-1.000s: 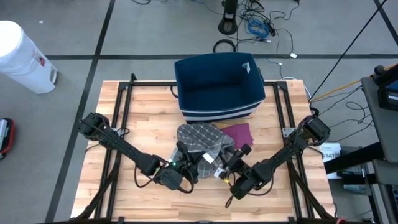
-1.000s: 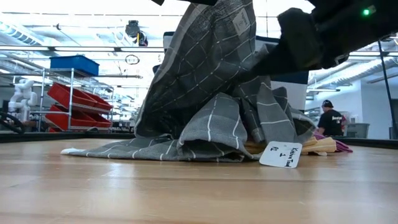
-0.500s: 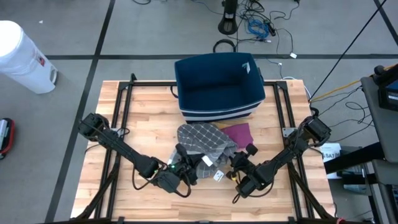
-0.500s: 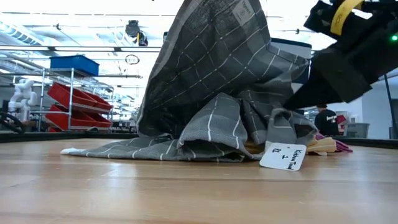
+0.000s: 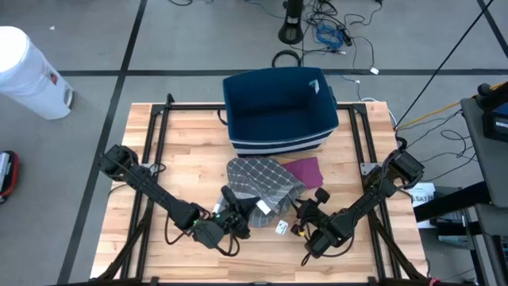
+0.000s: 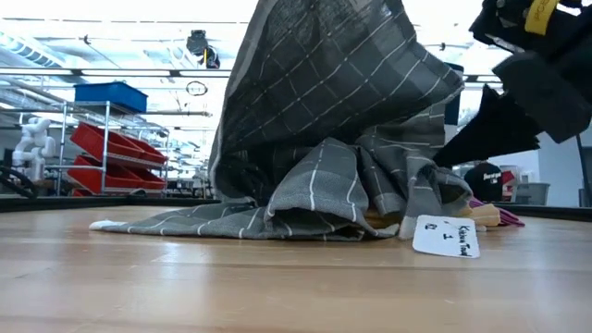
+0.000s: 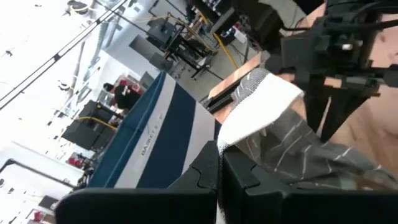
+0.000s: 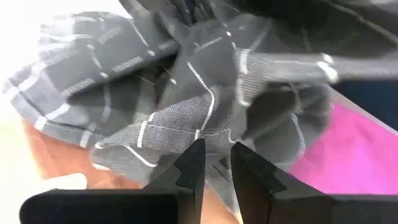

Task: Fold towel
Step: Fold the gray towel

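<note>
Towel (image 5: 262, 181) bunched on tabletop (image 5: 190, 175) | left gripper (image 5: 235, 216) jaws clamped on its edge, lifting to spread it | right gripper (image 5: 304, 218) jaws part open, near towel.

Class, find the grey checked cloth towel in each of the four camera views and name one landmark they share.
High view: grey checked cloth towel, table centre, before the navy fabric basket.
Low view: tall heap, centre.
Left wrist view: lower right.
Right wrist view: fills the middle.
Shared landmark: the basket, barely showing in the right wrist view.
</note>
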